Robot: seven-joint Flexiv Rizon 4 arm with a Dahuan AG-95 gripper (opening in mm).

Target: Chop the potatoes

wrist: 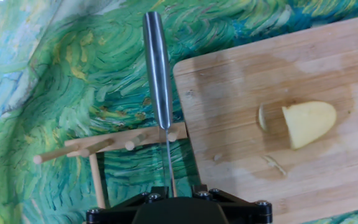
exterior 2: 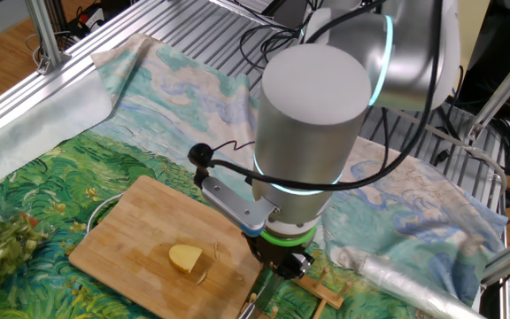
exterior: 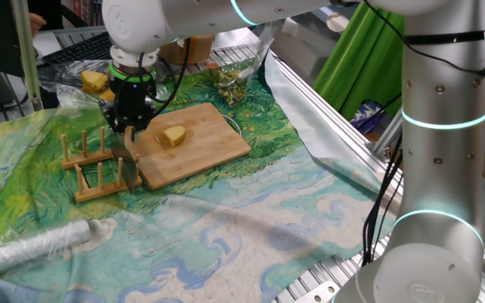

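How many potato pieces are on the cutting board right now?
2 that I can make out: a half-round potato chunk near the middle of the wooden board, and a thin slice lying a little apart from its cut face. Smaller scraps may be too small to tell.

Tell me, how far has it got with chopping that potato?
Barely begun. One thin slice lies cut beside the potato on the wooden board; most of the potato is one chunk. The knife hangs from the gripper over the wooden rack, beside the board, not over the potato. Nearly all the chopping remains.
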